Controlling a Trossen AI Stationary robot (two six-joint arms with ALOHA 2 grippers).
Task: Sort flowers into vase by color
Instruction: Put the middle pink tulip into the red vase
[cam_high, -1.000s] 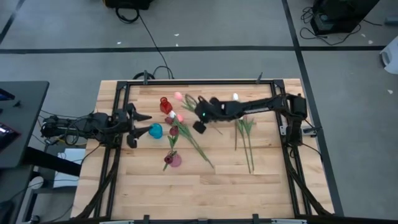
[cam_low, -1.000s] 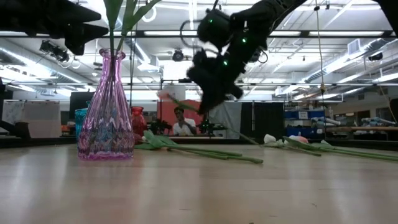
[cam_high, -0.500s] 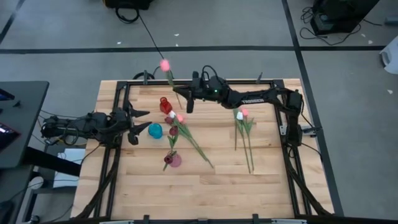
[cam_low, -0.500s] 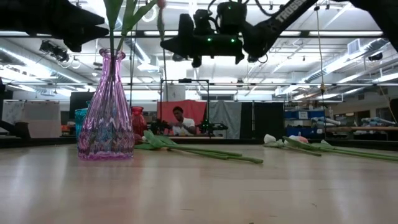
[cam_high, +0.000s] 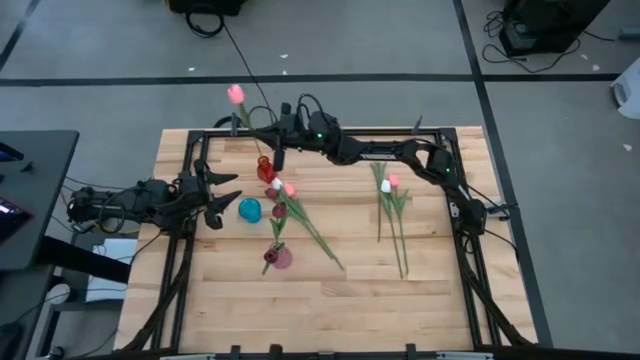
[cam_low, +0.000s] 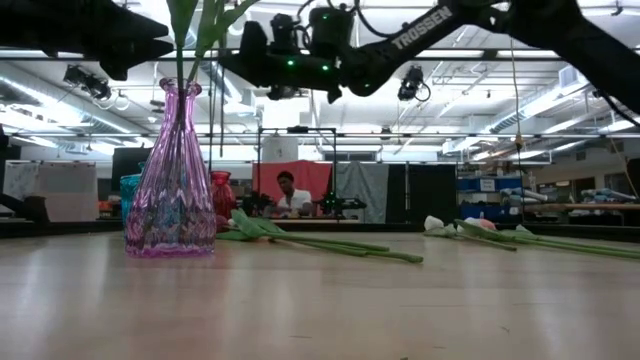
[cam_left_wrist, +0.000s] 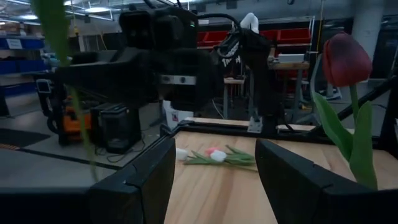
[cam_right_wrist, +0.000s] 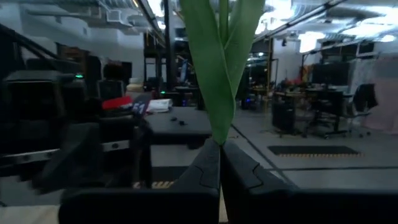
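Observation:
My right gripper (cam_high: 265, 128) reaches level over the table's far left part, shut on a pink tulip whose head (cam_high: 236, 94) stands high above it. A red vase (cam_high: 266, 168) stands just below, a teal vase (cam_high: 249, 210) nearer, and a pink vase (cam_high: 281, 257) holds a dark red tulip. My left gripper (cam_high: 229, 190) hovers open beside the teal vase. Several tulips (cam_high: 296, 208) lie flat on the wood beside the vases. Another small bunch (cam_high: 390, 200) lies toward the right. My right gripper pinches the pink tulip between its two fingers at the stem where the green leaves spring (cam_right_wrist: 219, 134). The fingers (cam_right_wrist: 239, 174) lie level, coming from the table's right, across the stem. The tulip is lifted clear and stands upright, leaves and head above the fingers.
A black metal frame (cam_high: 330, 131) runs round the table's far and side edges. In the low view the pink vase (cam_low: 174, 185) stands close to the camera, with green stems in it. A person (cam_low: 291, 196) sits far behind the table. The near half of the wooden top (cam_high: 330, 300) is bare.
My right gripper has risen from the tulips lying mid-table and swung toward the far left corner, turning level. It carries the pink tulip, which has been lifted clear of the table and now stands upright over the red vase area.

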